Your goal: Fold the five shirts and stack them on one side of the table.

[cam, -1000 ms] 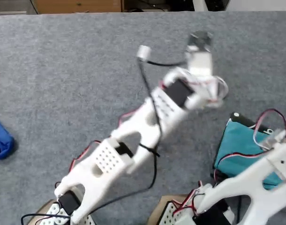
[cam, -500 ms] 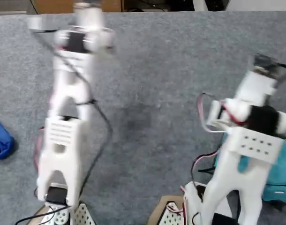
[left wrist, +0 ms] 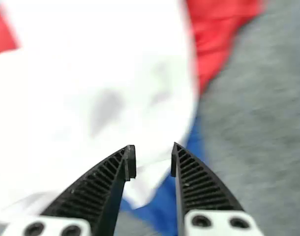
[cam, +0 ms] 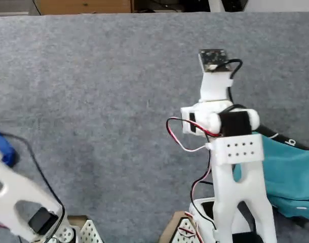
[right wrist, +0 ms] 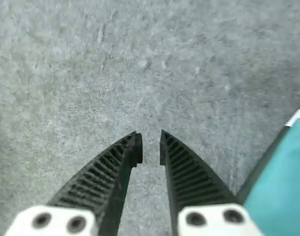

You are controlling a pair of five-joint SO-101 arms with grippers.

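Shirts just beyond left pincer

A grey felt-covered table with wooden furniture behind.

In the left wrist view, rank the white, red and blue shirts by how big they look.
1. white shirt, by far the largest.
2. red shirt.
3. blue shirt, smallest as seen, though the left gripper and the white shirt hide part of it.
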